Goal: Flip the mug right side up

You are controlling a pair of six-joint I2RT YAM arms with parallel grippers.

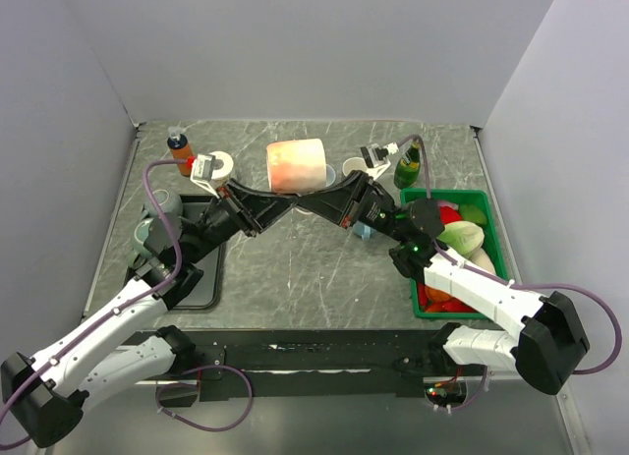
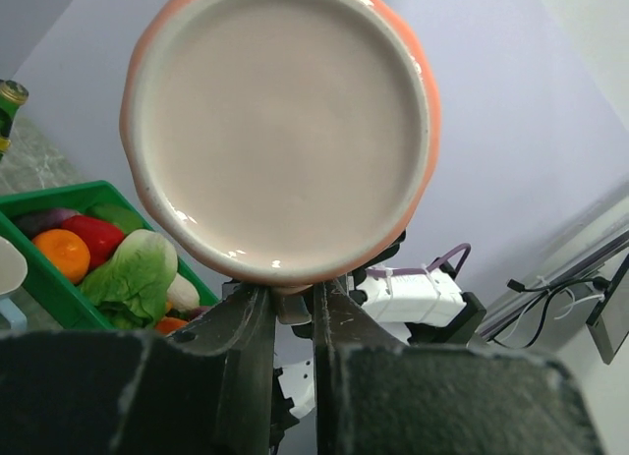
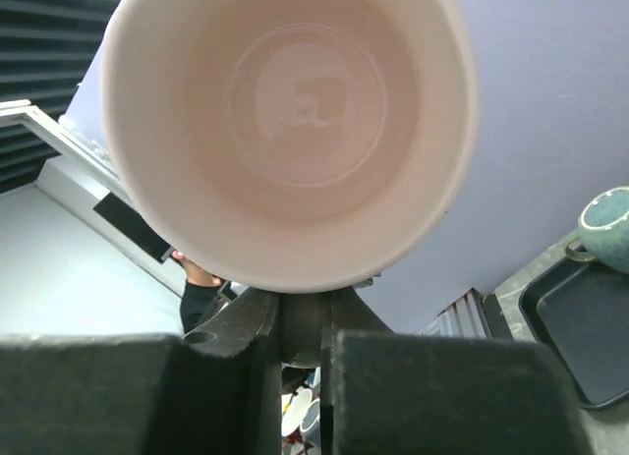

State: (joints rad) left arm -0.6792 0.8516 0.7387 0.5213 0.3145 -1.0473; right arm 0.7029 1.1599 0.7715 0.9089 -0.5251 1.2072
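The mug (image 1: 297, 165) is orange-pink outside and pale inside, and it hangs on its side above the middle of the table. Its flat base (image 2: 280, 131) fills the left wrist view, and its open mouth (image 3: 290, 121) fills the right wrist view. My left gripper (image 1: 278, 193) reaches in from the left, shut on a narrow part under the mug's base end (image 2: 292, 303). From the right, my right gripper (image 1: 324, 193) is shut on a part just under the rim (image 3: 300, 322). Both grips sit on the mug's underside.
A green bin (image 1: 501, 254) of vegetables stands at the right. A green bottle (image 1: 409, 165) is behind it. An orange bottle (image 1: 180, 150) stands at the back left. A black tray (image 1: 201, 278) at the left carries a teal cup (image 1: 162, 207).
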